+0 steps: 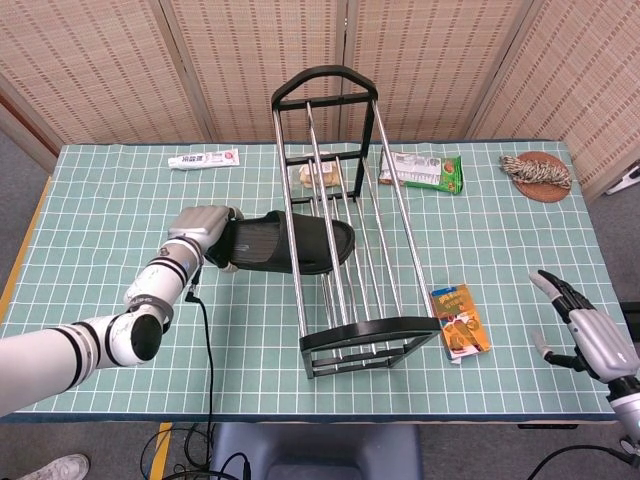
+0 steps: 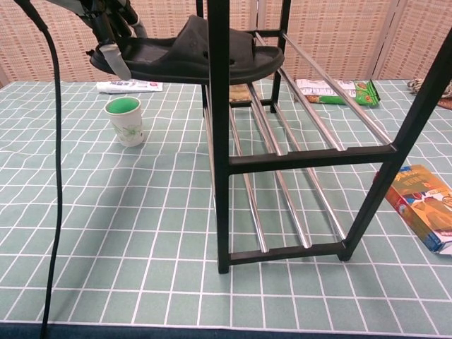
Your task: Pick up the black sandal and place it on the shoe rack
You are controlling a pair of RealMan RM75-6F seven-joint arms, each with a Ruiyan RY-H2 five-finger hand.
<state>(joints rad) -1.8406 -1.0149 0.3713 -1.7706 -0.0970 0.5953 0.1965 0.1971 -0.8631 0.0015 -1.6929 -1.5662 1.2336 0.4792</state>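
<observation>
My left hand (image 1: 208, 233) (image 2: 111, 37) grips the heel end of the black sandal (image 1: 290, 243) (image 2: 185, 60). The sandal is held level in the air, and its toe end reaches in under the top rails of the black metal shoe rack (image 1: 345, 215) (image 2: 296, 152). Whether the sole touches the rails below I cannot tell. My right hand (image 1: 588, 333) hangs open at the table's right front corner, holding nothing; the chest view does not show it.
A white cup with a green inside (image 2: 125, 120) stands below the left hand. A toothpaste tube (image 1: 204, 159), a green snack bag (image 1: 424, 171), an orange packet (image 1: 460, 320), a bread piece (image 1: 321, 174) behind the rack and a rope coil on a brown disc (image 1: 539, 169) lie about.
</observation>
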